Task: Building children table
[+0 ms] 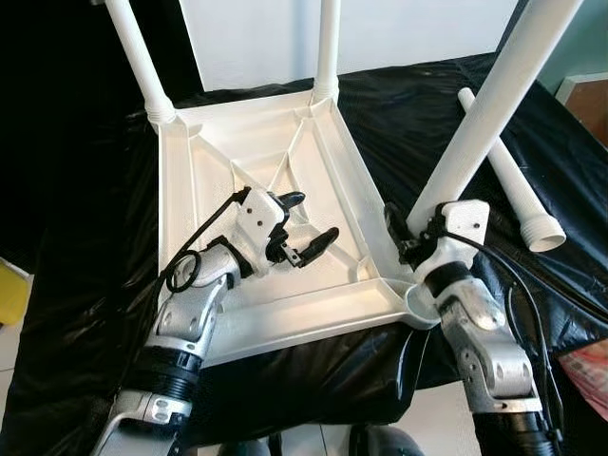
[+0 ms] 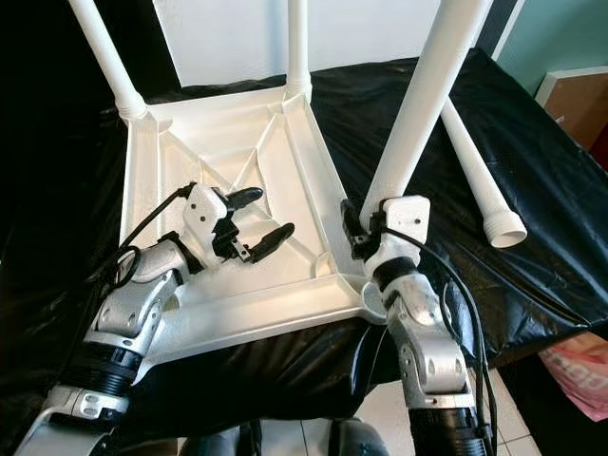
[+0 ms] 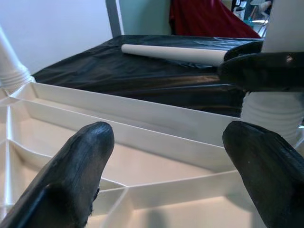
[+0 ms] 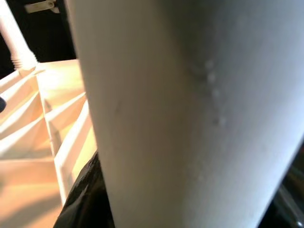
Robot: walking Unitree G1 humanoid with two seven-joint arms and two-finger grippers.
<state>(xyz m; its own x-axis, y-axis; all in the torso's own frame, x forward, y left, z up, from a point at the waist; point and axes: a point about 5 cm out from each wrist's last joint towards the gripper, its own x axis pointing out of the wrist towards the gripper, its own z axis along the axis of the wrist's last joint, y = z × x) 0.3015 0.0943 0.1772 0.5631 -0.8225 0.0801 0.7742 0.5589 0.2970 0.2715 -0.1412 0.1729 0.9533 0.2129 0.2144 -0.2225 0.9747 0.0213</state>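
Observation:
A white plastic tabletop (image 1: 285,328) lies upside down on a black-covered surface, its ribbed underside facing up. Two white legs (image 1: 141,62) (image 1: 328,47) stand in its far corners. A third leg (image 1: 494,104) rises tilted from the near right corner socket (image 1: 418,304), and my right gripper (image 1: 404,237) is shut on its lower end; the same leg (image 4: 190,104) is pressed close in the right wrist view. My left gripper (image 1: 316,217) hovers open over the ribs, holding nothing, its fingers (image 3: 80,166) spread wide. A fourth leg (image 1: 508,180) lies loose on the cover to the right.
The black cover (image 1: 399,104) drapes over the whole work surface and hangs off its near edge. A pink bag (image 1: 589,370) sits low on the right, a yellow object (image 1: 11,294) at the far left, and a brown box (image 2: 575,100) behind on the right.

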